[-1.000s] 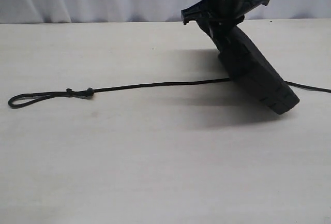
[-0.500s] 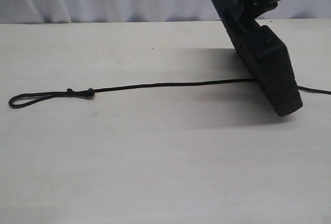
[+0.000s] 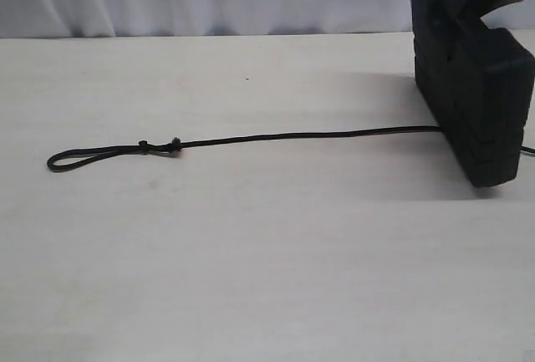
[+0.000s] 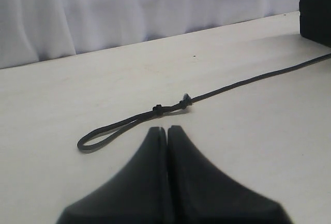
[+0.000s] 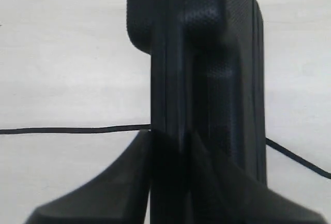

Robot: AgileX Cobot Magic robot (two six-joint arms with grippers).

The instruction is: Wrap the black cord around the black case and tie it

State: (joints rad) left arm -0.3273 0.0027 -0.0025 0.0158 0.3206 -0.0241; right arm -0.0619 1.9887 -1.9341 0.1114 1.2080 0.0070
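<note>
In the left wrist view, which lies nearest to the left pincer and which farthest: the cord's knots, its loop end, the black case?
1. The knots, just ahead of the shut left pincer.
2. The loop end, off to the side, where the cord stops.
3. The black case, far along the cord.

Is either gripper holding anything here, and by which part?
The right gripper clamps the black case at its top end. The left gripper is shut and empty.
</note>
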